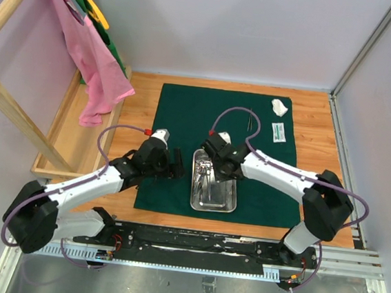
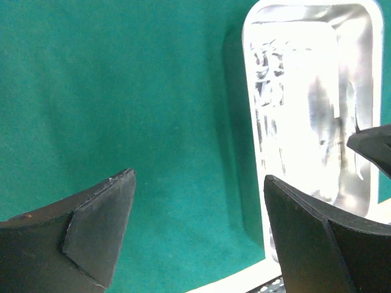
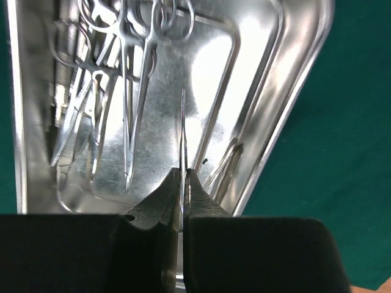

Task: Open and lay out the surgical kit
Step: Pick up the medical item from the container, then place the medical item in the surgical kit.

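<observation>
Right end effector (image 3: 183, 186) clamped on tweezers (image 3: 182, 122)
I see them pointing straight ahead over the tray (image 3: 256, 55); left end effector (image 2: 195, 201) wide.

Bright light, blown-out glare on tray (image 2: 247, 91)

The top view looks steeply down from high on the near side of the rectangular shiny steel tray (image 1: 212, 208). The left wrist view sits close over the dark green cloth wrap (image 2: 122, 91) just left of it. The right wrist view looks into it from closer still. All three share the tray.
</observation>
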You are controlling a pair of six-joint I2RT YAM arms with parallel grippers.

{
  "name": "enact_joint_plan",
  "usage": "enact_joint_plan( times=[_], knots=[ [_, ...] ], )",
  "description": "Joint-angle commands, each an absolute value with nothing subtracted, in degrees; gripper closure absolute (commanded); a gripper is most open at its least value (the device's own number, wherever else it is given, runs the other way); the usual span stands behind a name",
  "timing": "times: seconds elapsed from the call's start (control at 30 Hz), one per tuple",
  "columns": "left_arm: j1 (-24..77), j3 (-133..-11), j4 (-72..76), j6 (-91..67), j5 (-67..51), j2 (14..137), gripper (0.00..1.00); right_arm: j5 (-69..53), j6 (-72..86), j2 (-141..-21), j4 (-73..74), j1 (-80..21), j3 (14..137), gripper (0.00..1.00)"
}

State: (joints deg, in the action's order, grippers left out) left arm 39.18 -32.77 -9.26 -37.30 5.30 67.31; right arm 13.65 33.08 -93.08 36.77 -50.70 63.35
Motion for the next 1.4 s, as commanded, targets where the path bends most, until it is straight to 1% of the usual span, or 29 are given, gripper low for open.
enact_joint_plan(
  times=[0.0,0.2,0.3,0.4,0.47,0.53,0.6,0.67,0.7,0.73,0.83,0.93,1.03,1.17,1.27,1.37],
  knots=[
    [38.94,-36.43,-11.83,-36.5,7.1,60.96,0.1,14.67,28.54,-88.3,39.82,-47.31,67.65,0.99],
    [38.94,-37.59,-12.47,-35.43,11.01,58.03,0.1,9.28,20.38,-89.13,38.12,-35.6,74.38,0.99],
    [38.94,-37.64,-12.73,-34.89,12.9,58.05,0.1,2.77,17.57,-92.84,36.41,-28.32,78.72,0.99],
    [38.94,-37.77,-12.91,-33.55,16.19,57.77,0.1,-0.68,15.51,-97.78,35.13,-23.83,83.91,0.99],
    [38.62,-37.9,-13.01,-32.58,21.84,57.45,0.09,-0.66,14.29,-101.6,35.11,-22.43,88.96,0.99],
    [36.9,-37.71,-12.71,-32.97,27.42,57.11,0.04,-0.45,13.43,-105.75,35.62,-21.17,93.95,0.99],
    [34.46,-36.66,-9.69,-32.24,29.67,56.55,0.02,-0.27,12.98,-110.34,37.03,-20.11,99.24,0.99],
    [31.87,-34.66,-6.52,-32.13,32.77,55.9,0.02,-0.44,12.94,-115.08,38.21,-19.07,104.05,0.99],
    [30.14,-33.73,-5.45,-32.23,33.77,55.61,0.04,-0.67,12.98,-117.14,38.64,-18.59,106.03,0.99],
    [28.41,-31.87,-3.67,-31.58,34.02,55.14,0.01,-0.59,12.99,-119.17,38.75,-18.24,107.68,0.99],
    [21.65,-26.26,5.22,-28.09,28.71,52.1,0.01,-0.16,13.08,-124.57,38.8,-17.34,111.83,0.99],
    [15.12,-23.57,10.72,-27.77,25.56,53.54,0.01,-0.57,13.32,-129.15,38.67,-16.52,115.54,0.98],
    [13.57,-21.59,17.95,-22.32,27.19,56.75,0.01,-0.98,13.67,-132.76,38.6,-16.18,119.19,0.97],
    [11.92,-21.34,24.14,-15.39,30.32,61.66,0.01,-0.78,14.17,-135.93,36.86,-16.2,120.52,0.96],
    [11.36,-21.35,29.58,-10.4,32.98,65.44,0.01,-0.7,14.49,-138.1,36.77,-16.18,121.88,0.91],
    [10.48,-19.22,37.52,-7.55,33.74,69.18,0.01,-0.52,14.38,-138.61,36.82,-16.1,121.81,0.8]
  ],
)
